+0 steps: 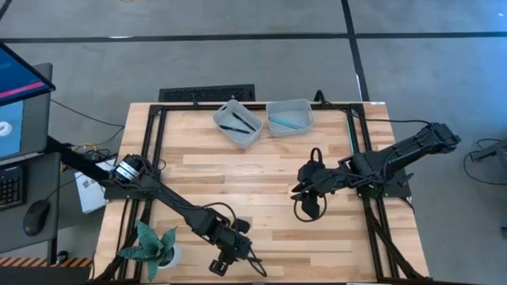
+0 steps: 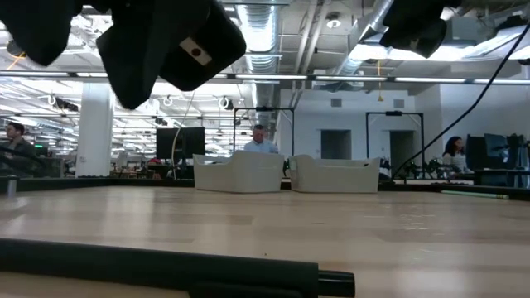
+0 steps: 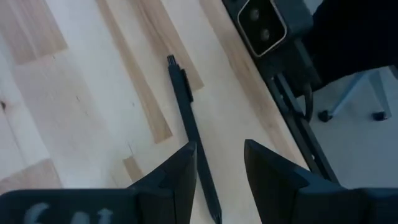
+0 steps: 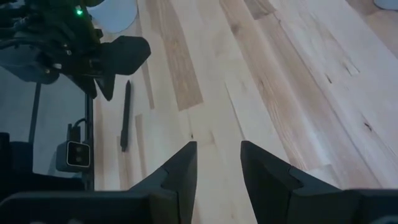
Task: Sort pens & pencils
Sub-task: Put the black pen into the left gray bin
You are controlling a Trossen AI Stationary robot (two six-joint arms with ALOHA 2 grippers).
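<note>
One black pen [image 3: 186, 112] lies flat on the wood near the table's near edge; it also shows in the low view's foreground [image 2: 166, 263] and in the right wrist view [image 4: 125, 115]. My left gripper [image 3: 219, 147] hovers above it, open, with the pen's lower part running past one finger; in the low view this gripper [image 2: 166, 50] is well above the table. My right gripper [image 4: 217, 146] is open over bare wood at mid-table [image 1: 307, 196]. Two black sticks [image 1: 237, 123] lie in the left grey bin [image 1: 252, 136], and teal ones [image 1: 287, 122] in the right grey bin [image 1: 305, 105].
A teal plant in a white pot [image 1: 154, 245] stands at the near left corner. A small camera [image 3: 261, 22] sits on the near edge beside the pen. Black frame rails [image 1: 154, 150] run along the table's sides. Bare wood lies between the bins and the arms. People are in the room beyond.
</note>
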